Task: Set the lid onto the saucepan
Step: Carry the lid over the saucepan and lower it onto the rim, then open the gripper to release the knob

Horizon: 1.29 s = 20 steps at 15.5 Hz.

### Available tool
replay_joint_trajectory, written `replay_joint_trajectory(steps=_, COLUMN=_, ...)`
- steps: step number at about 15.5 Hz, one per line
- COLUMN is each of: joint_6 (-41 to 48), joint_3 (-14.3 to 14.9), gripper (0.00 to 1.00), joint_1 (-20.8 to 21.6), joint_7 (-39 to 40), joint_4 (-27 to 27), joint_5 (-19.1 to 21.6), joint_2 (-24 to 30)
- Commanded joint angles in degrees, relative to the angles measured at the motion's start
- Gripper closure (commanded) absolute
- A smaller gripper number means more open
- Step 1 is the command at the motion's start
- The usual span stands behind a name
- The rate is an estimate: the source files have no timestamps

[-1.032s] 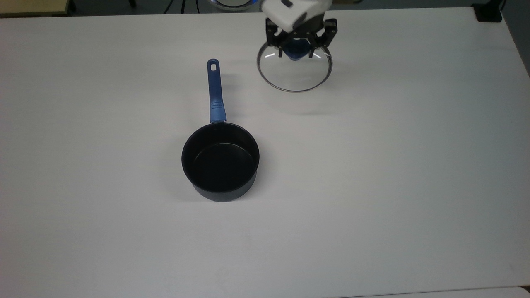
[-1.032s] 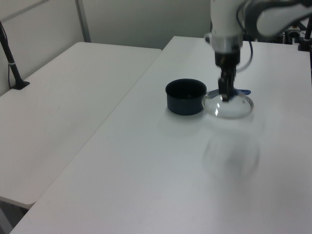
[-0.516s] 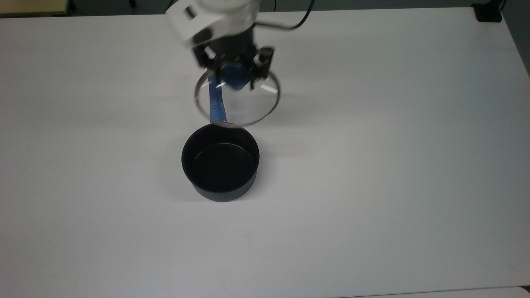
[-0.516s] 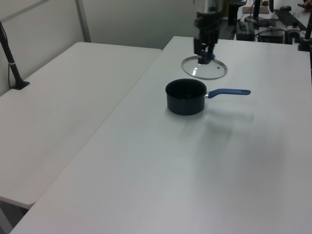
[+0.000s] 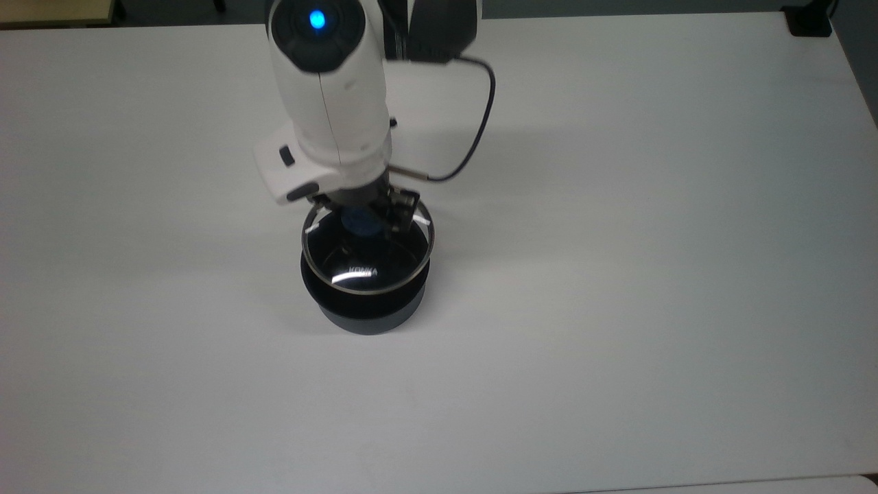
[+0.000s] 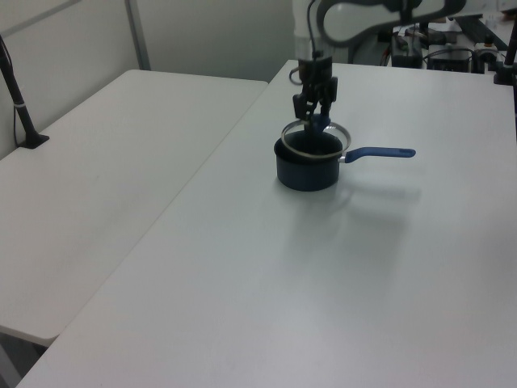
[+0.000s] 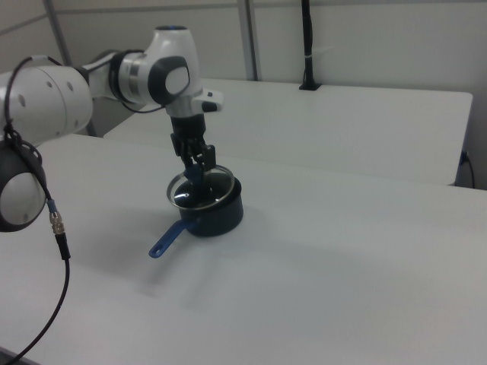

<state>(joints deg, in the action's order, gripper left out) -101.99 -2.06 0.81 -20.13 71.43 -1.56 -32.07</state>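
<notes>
The saucepan (image 5: 370, 317) is a small dark pot standing mid-table; the arm covers its handle in the top view. That long blue handle (image 6: 381, 152) points to the left view's right, and in the right view the handle (image 7: 169, 239) points down-left from the saucepan (image 7: 222, 219). The lid (image 5: 370, 266), clear glass with a metal rim, hangs slightly tilted just above the pot's mouth. My gripper (image 5: 363, 215) is shut on the lid's blue knob (image 5: 358, 222). The gripper (image 6: 315, 115) holds the lid (image 6: 317, 142) over the saucepan (image 6: 307, 171); likewise gripper (image 7: 196, 163) and lid (image 7: 199, 190).
The white table (image 5: 617, 274) stretches wide around the pot. A black cable (image 5: 482, 110) loops off the arm. A black block (image 5: 809, 20) sits at the far right corner. A second table (image 6: 105, 162) with a black clamped post (image 6: 18, 101) stands alongside.
The gripper carried the lid from the far side of the table, across the blue handle, to just above the saucepan's mouth. The saucepan stayed where it was.
</notes>
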Motion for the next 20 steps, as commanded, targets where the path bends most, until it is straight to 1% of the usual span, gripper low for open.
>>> replay_joint_trajectory(steps=1, joint_6=-3.91, joint_3=2.49, gripper=0.64, joint_1=2.00, joint_7=-4.47, joint_4=-2.53, joint_5=-0.11, joint_2=-2.21)
replay_joint_trajectory(steps=11, joint_6=-4.53, joint_3=2.32, gripper=0.63, joint_1=2.44, joint_7=-4.39, joint_4=-1.82, joint_5=-0.19, joint_2=-3.26)
replay_joint_trajectory(steps=12, joint_6=-4.45, joint_3=2.32, gripper=0.56, joint_1=2.70, joint_7=-4.22, joint_4=-1.30, joint_5=-0.28, joint_2=-3.26)
replay_joint_trajectory(steps=14, joint_6=-4.45, joint_3=2.32, gripper=0.00, joint_1=2.70, joint_7=-4.48, joint_4=-0.68, joint_5=-0.28, joint_2=-3.26)
replay_joint_trajectory(steps=17, joint_6=-4.01, joint_3=2.23, gripper=0.00, joint_1=2.70, joint_7=-4.39, joint_4=-0.24, joint_5=-0.28, joint_2=-3.09)
replay_joint_trajectory(steps=20, joint_6=-1.82, joint_3=2.23, gripper=0.00, joint_1=2.18, joint_7=-4.39, joint_4=-0.07, joint_5=0.24, joint_2=-0.73)
